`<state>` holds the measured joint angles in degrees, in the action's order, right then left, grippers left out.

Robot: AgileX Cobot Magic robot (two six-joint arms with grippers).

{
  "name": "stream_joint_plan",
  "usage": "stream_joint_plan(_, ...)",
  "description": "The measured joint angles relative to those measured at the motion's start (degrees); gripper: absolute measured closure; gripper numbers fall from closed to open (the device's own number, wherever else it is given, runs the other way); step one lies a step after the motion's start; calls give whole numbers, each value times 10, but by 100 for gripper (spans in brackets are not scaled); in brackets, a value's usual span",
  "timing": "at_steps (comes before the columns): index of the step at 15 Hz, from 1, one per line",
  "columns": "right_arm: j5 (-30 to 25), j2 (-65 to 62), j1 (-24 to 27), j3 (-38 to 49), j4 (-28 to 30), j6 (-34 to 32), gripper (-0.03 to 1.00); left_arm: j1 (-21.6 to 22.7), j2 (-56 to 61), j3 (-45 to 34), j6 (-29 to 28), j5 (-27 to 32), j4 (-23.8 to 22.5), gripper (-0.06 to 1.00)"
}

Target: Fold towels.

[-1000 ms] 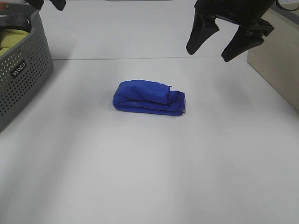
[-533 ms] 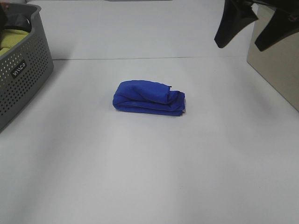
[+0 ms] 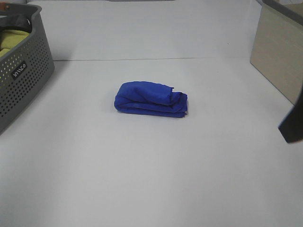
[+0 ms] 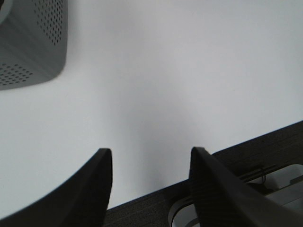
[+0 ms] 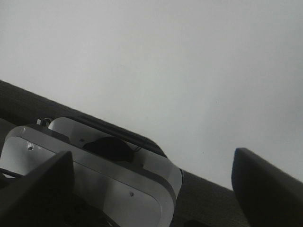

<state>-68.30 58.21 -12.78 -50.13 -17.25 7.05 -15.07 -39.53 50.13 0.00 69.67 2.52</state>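
Exterior high: grey basket (image 3: 21,75) holds a yellow-green cloth (image 3: 10,38).

Exterior high: mounted above, looking down and across the table (image 3: 142,189), towel (image 3: 151,98) mid-frame, basket (image 3: 23,71) at left edge. Left wrist: looking past its gripper (image 4: 150,163) at the tabletop, close; basket (image 4: 33,42) corner shared with the high view. Right wrist: close, facing bare tabletop and table edge between wide-spread fingers (image 5: 265,184).
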Motion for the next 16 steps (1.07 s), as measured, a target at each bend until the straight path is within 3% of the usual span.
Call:
stream_joint_plan(4, 7, -223, 0, 139, 49, 0, 12, 0, 190, -128, 67, 1, 1, 45)
stream_joint_plan(9, 51, -405, 0, 203, 101, 0, 12, 0, 261, -190, 111, -25, 17, 45)
stream_joint_plan(12, 65, -448, 0, 209, 101, 0, 12, 0, 262, -207, 124, -75, 20, 45)
stream_joint_plan(16, 66, -449, 0, 210, 100, 0, 12, 0, 262, -211, 128, -91, 22, 45)
